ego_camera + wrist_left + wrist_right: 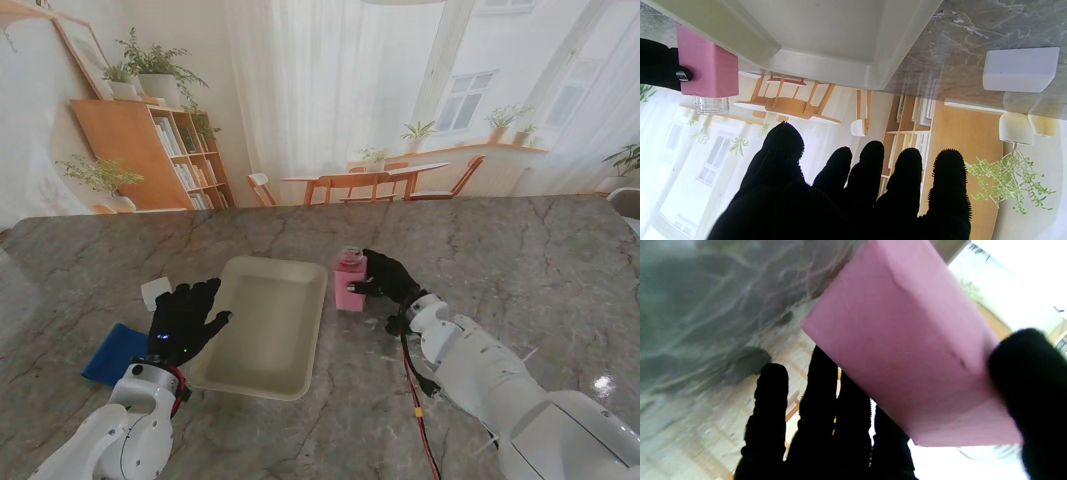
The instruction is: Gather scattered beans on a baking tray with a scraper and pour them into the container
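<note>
Nearest me, L side of counter point(560, 260): blue cloth point(115, 353) lies flat near the L edge, partly hidden from view by the raised L wrist area. L hand point(185, 320) is released, fingers point(907, 173) spread, palm down, holding nothing; it hovers at the tray's L rim, thumb pointing toward the tray. Just beyond the fingertips, a small white block point(156, 292) rests on the counter, apart from the hand and just L of the tray.

Centre: baking tray point(300, 372), cream, rectangular, sits flat on the counter. Interior looks bare; beans not discernible at this res.

R of tray: R hand point(388, 280) is grasping the pink container point(350, 283), thumb on one face, other fingers point(771, 400) on the opposite side. Container stands just beside the tray's far R corner; touching tray or not: cannot tell. A clear ribbed neck point(712, 105) projects from the container's top.

Scraper: not identified w/ certainty.
</note>
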`<action>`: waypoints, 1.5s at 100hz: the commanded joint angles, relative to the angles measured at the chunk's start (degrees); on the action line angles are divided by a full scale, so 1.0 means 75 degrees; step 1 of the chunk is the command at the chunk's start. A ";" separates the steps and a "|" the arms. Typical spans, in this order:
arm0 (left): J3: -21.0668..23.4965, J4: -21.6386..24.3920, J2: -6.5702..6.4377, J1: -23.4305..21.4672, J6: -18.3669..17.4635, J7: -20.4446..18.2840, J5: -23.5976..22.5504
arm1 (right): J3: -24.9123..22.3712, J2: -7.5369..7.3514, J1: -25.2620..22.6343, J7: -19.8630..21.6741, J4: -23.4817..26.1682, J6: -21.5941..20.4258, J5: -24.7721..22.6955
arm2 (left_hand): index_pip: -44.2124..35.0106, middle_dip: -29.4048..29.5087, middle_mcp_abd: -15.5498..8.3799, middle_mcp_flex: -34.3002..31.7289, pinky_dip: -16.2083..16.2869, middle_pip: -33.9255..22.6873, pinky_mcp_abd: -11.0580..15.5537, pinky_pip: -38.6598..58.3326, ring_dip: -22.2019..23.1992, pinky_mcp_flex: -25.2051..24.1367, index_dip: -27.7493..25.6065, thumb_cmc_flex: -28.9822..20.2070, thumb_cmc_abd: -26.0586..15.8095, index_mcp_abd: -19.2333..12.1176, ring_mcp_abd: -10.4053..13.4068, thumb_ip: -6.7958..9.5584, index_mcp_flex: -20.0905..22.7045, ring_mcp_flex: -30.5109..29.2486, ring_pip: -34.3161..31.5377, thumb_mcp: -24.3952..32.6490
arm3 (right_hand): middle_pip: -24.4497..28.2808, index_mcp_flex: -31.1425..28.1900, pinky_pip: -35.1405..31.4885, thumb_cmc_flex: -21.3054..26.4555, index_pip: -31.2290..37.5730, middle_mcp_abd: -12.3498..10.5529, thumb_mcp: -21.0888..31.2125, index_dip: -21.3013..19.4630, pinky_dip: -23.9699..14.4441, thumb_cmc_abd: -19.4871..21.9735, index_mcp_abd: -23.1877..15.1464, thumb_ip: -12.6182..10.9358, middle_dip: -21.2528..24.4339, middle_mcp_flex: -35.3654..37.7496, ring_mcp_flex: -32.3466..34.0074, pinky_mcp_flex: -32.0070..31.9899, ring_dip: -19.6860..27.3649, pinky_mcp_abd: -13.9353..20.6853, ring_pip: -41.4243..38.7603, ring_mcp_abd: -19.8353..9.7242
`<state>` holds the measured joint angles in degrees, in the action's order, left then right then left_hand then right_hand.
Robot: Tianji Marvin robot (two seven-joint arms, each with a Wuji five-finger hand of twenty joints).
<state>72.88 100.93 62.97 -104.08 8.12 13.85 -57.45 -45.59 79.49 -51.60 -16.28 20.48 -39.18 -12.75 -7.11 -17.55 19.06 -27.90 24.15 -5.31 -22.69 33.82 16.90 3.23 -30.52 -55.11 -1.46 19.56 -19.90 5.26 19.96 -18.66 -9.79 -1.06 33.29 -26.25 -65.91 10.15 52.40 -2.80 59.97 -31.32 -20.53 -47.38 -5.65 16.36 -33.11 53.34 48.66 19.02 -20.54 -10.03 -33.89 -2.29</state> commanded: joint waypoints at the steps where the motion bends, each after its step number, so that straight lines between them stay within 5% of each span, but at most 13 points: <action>1: -0.0002 0.0004 0.0009 -0.0056 0.0011 0.0022 0.0004 | -0.0055 0.0011 -0.0154 0.0015 0.0164 0.0119 -0.0030 | -0.0023 -0.0069 -0.0075 -0.0069 -0.0048 -0.0016 0.0307 0.0108 0.0068 0.0003 -0.0089 -0.0164 -0.0439 0.0058 0.0149 -0.1009 0.0128 -0.0068 -0.0057 -0.0172 | 0.1077 -0.0562 -0.0210 0.1226 0.1635 -0.1607 0.1274 0.0223 -0.0144 0.0204 -0.1947 0.0154 -0.0645 0.0936 0.0310 0.0157 -0.0134 -0.0310 -0.0194 -0.0456; 28: 0.0096 0.0102 0.0028 -0.0205 0.0002 0.0234 -0.0079 | -0.0592 -0.0394 -0.0951 -0.0960 0.2125 0.1094 -0.0411 | -0.0025 -0.0074 -0.0081 -0.0075 -0.0068 -0.0023 0.0340 0.0117 0.0076 0.0006 -0.0092 -0.0170 -0.0450 0.0072 0.0146 -0.1009 0.0127 -0.0094 -0.0070 -0.0173 | 0.1107 -0.1052 -0.0465 0.1940 0.2588 -0.1799 0.1351 0.1063 -0.0207 -0.0223 -0.2892 0.0394 -0.0741 0.1816 0.0978 0.0634 -0.0250 -0.0237 -0.0545 -0.0684; 62: 0.0449 0.0401 0.0078 -0.0659 -0.0002 0.0790 -0.0309 | -0.1396 -0.0766 -0.2116 -0.1937 0.4498 0.1655 -0.1395 | -0.0035 -0.0079 -0.0107 -0.0072 -0.0081 -0.0026 0.0362 0.0137 0.0088 0.0020 -0.0101 -0.0156 -0.0440 0.0080 0.0185 -0.1008 0.0141 -0.0123 -0.0081 -0.0181 | 0.1193 -0.1231 -0.0547 0.2083 0.2736 -0.1776 0.1416 0.1206 -0.0223 -0.0343 -0.3042 0.0360 -0.0741 0.1940 0.1099 0.0795 -0.0306 -0.0260 -0.0677 -0.0704; 85: 0.1214 0.0723 0.0075 -0.1131 -0.0228 0.0926 -0.0614 | -0.1682 -0.0986 -0.2858 -0.2408 0.5798 0.1687 -0.2351 | -0.0039 -0.0096 -0.0172 -0.0017 -0.0089 -0.0026 0.0356 0.0128 0.0092 0.0001 -0.0109 -0.0186 -0.0244 0.0071 0.0221 -0.0988 0.0132 -0.0081 -0.0058 -0.0169 | 0.1204 -0.1224 -0.0553 0.2078 0.2761 -0.1792 0.1421 0.1249 -0.0217 -0.0339 -0.3082 0.0359 -0.0723 0.1950 0.1149 0.0804 -0.0323 -0.0274 -0.0708 -0.0724; 101: 0.2046 0.0959 0.0016 -0.1415 -0.0505 0.0424 -0.0915 | -0.1754 -0.1090 -0.3307 -0.2647 0.6470 0.1808 -0.2851 | -0.0038 -0.0106 -0.0204 0.0086 -0.0036 -0.0004 0.0227 0.0171 0.0106 -0.0031 -0.0119 -0.0199 -0.0102 0.0065 0.0213 -0.0971 0.0103 -0.0033 -0.0045 -0.0160 | 0.1196 -0.1230 -0.0551 0.2063 0.2764 -0.1823 0.1424 0.1254 -0.0211 -0.0335 -0.3103 0.0362 -0.0712 0.1957 0.1180 0.0826 -0.0321 -0.0269 -0.0697 -0.0749; 119: 0.2856 0.0901 -0.0108 -0.1362 -0.0881 -0.0689 -0.1205 | -0.1649 -0.1139 -0.3493 -0.2803 0.6720 0.1895 -0.3158 | 0.0003 -0.0098 -0.0175 0.0342 -0.0001 0.0065 0.0201 0.0129 0.0114 -0.0164 -0.0116 -0.0140 0.0057 0.0113 0.0205 -0.0951 -0.0018 0.0118 -0.0003 -0.0164 | 0.1191 -0.1204 -0.0540 0.2054 0.2752 -0.1828 0.1421 0.1256 -0.0200 -0.0329 -0.3106 0.0365 -0.0716 0.1958 0.1203 0.0841 -0.0320 -0.0301 -0.0670 -0.0768; 150: 0.2973 -0.0431 -0.0436 -0.0025 -0.1820 -0.2290 -0.1470 | -0.1572 -0.1135 -0.3586 -0.2784 0.6873 0.2050 -0.3139 | 0.0391 0.0008 -0.0105 0.1330 -0.0064 0.0257 0.0272 -0.0214 0.0043 -0.0522 0.0051 0.0604 0.0462 0.0853 0.0189 -0.0858 -0.1077 0.0811 0.0154 -0.0147 | 0.1185 -0.1216 -0.0533 0.2052 0.2755 -0.1829 0.1424 0.1252 -0.0186 -0.0321 -0.3097 0.0369 -0.0721 0.1967 0.1217 0.0867 -0.0329 -0.0298 -0.0655 -0.0752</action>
<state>95.85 99.46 60.52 -106.30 -5.41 -3.11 -69.02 -57.56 70.89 -78.29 -37.87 71.83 -23.81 -36.28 -5.44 -17.80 17.84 -20.06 24.15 -4.10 -22.02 33.95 17.96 0.96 -30.95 -52.58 0.58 22.78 -18.67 5.26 14.79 -14.85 -9.52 -1.74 33.21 -30.95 -68.85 12.52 61.10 -2.99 59.79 -19.75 -21.12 -55.14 -6.64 20.48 -33.13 60.31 56.62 25.31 -21.73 -12.06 -38.23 -3.64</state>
